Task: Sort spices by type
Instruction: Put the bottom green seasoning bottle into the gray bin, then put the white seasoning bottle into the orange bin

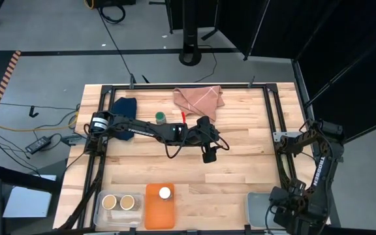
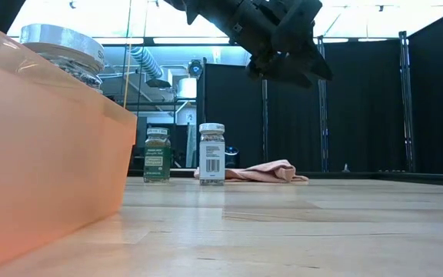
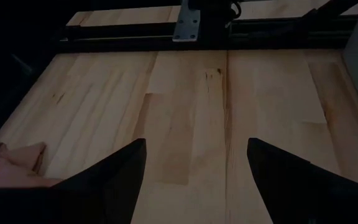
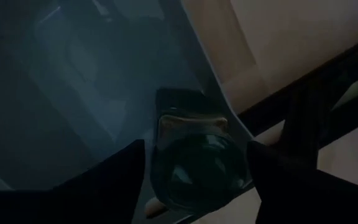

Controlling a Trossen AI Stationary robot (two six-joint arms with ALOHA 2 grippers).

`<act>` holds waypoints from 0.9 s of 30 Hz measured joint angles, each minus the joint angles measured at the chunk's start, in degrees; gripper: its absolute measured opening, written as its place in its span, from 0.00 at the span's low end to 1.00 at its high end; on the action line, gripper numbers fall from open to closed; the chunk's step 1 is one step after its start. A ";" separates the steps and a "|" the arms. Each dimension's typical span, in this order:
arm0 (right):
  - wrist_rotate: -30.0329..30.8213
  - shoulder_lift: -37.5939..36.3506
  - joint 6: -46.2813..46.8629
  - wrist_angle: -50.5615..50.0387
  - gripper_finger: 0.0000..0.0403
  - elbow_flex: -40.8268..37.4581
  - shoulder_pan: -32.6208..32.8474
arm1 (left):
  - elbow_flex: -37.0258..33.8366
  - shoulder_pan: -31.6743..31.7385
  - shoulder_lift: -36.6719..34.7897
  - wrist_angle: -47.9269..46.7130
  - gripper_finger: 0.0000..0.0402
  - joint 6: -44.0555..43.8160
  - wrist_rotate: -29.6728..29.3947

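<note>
My left gripper (image 3: 196, 168) hangs open above the table's middle (image 1: 209, 155), with nothing between its fingers. My right gripper (image 4: 196, 168) points down into a grey bin (image 1: 256, 205) at the near right, its fingers open on either side of a green-lidded spice jar (image 4: 197, 171) that stands on the bin's floor. At the far side, another green-lidded jar (image 1: 160, 117) and a white-lidded jar (image 2: 211, 152) stand on the table. Two tan-lidded jars (image 1: 120, 202) sit in a clear container. A white-lidded jar (image 1: 165, 193) sits in an orange container (image 1: 158, 212). My right gripper's fingers (image 4: 123, 180) stand close beside the green lid (image 4: 166, 162), coming from above. I cannot tell whether they touch it. The jar rests upright on the bin's floor.
A pink folded cloth (image 1: 199, 98) lies at the far edge and a dark blue cloth (image 1: 124, 106) at the far left. A black metal frame (image 1: 266, 111) runs along the table's sides. Bare wood lies between the containers and the bin.
</note>
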 joint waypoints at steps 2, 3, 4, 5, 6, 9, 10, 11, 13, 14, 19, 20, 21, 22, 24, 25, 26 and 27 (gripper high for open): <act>-0.59 -0.04 -0.17 0.44 0.73 0.00 -0.47 | 0.00 0.00 0.00 0.02 0.71 -0.04 0.00; -0.74 -0.05 -0.49 0.73 0.74 0.00 -0.69 | 0.00 -0.01 0.00 0.02 0.71 -0.06 0.00; -0.83 -0.07 -1.09 1.25 0.75 0.00 -0.91 | 0.00 0.00 0.00 0.02 0.71 -0.10 0.00; -0.96 -0.07 -1.82 1.83 0.76 0.02 -1.15 | 0.00 0.00 0.00 0.04 0.71 -0.10 0.00; -1.01 -0.07 -2.70 2.27 0.76 0.02 -1.45 | 0.00 0.00 0.00 0.08 0.71 -0.08 0.00; -1.22 -0.07 -5.18 2.65 0.78 0.02 -2.64 | 0.00 -0.02 0.00 0.39 0.71 -0.08 0.02; -1.26 -0.07 -6.14 2.63 0.79 0.02 -3.09 | 0.00 0.00 0.00 0.59 0.71 -0.08 0.01; -1.26 -0.07 -7.09 2.67 0.79 0.02 -3.58 | 0.00 -0.02 0.00 0.78 0.71 -0.08 0.02; -1.24 -0.08 -9.02 2.67 0.79 0.02 -4.67 | 0.00 0.00 0.00 1.28 0.71 -0.09 0.02; -1.26 -0.09 -10.10 2.68 0.80 0.02 -5.23 | 0.00 -0.02 0.00 1.43 0.71 -0.08 0.02; -1.15 -0.09 -15.61 2.71 0.80 0.02 -7.80 | 0.00 0.00 0.00 1.42 0.71 -1.08 0.04; -1.15 -0.09 -16.66 2.69 0.80 0.02 -8.31 | 0.01 0.00 0.00 1.42 0.71 -1.63 0.17; -1.08 -0.09 -17.68 2.68 0.80 0.02 -8.84 | 0.24 0.03 0.00 1.05 0.71 -2.25 0.67; -0.76 -0.09 -18.49 2.58 0.79 0.02 -9.40 | 0.86 0.16 0.01 0.23 0.71 -2.77 1.18; 0.03 -0.09 -19.70 2.01 0.79 0.02 -10.62 | 3.19 0.37 0.09 -1.64 0.71 -3.09 2.49; 0.53 -0.11 -20.40 1.53 0.78 0.02 -11.23 | 4.85 0.51 0.07 -3.06 0.71 -3.12 2.55; 1.05 -0.11 -21.10 0.98 0.78 0.02 -11.87 | 6.81 0.71 0.07 -4.64 0.71 -3.05 2.78; 1.35 -0.11 -22.00 0.50 0.78 0.02 -12.52 | 9.01 0.94 0.07 -7.03 0.71 -2.81 2.79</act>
